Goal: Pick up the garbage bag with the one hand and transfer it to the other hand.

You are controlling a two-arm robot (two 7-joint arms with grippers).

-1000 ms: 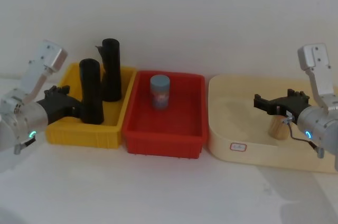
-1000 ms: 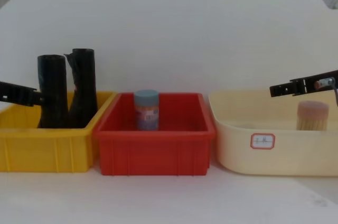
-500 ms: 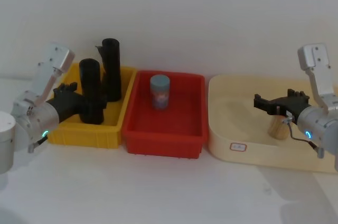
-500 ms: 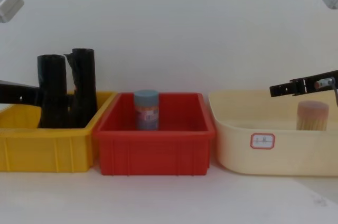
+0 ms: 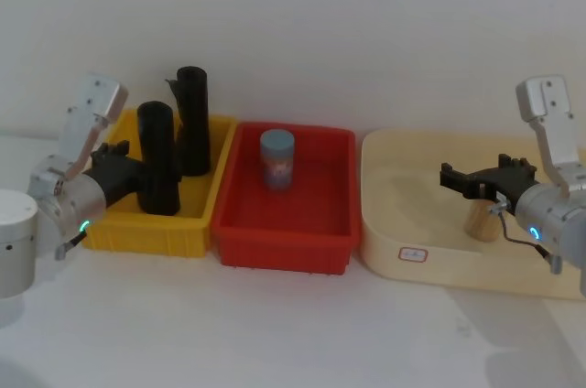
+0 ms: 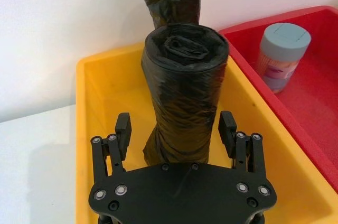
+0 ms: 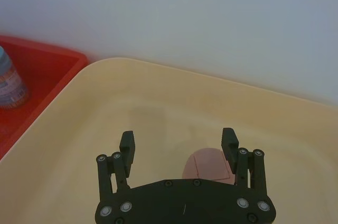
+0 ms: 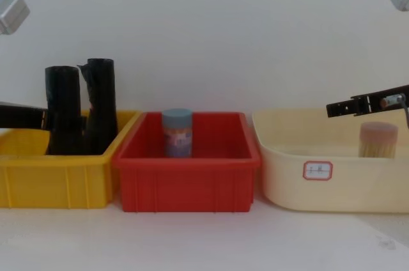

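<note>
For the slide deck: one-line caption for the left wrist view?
Left gripper, fingers open, straddles the upright garbage bag in the yellow bin.

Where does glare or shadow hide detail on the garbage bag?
Left wrist view: garbage bag shows soft sheen on its folds, no hard glare; left pincer open either side. Head view: the bag reads flat black, merging with the pincer. Chest view: it and the ragged roll are dark silhouettes against the pale wall. Right wrist view: right pincer open over evenly lit cream tub.
</note>
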